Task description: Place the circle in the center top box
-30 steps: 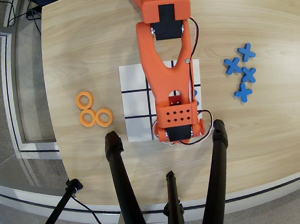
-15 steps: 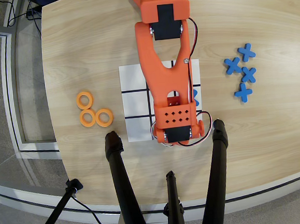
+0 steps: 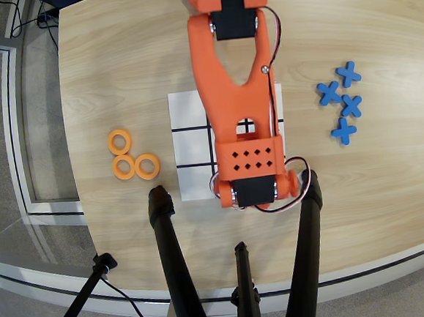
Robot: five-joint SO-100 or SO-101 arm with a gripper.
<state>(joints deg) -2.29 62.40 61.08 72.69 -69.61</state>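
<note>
1. Frankly, I cannot see the claw: in the overhead view the orange arm (image 3: 239,105) covers it, wrist block hanging over the grid's (image 3: 190,142) row nearest the tripod legs (image 3: 173,272), so spread or pinching, I cannot tell.
2. The center top box sits hidden beneath that wrist; whether a circle lies there is hidden too.
3. Three orange rings (image 3: 132,155) lie on the table (image 3: 116,56), well apart to the picture's left of the wrist.
4. Four blue crosses (image 3: 342,102) lie to the right.
5. Compared with a second ago, the wrist has risen a little; the rings stayed put.
</note>
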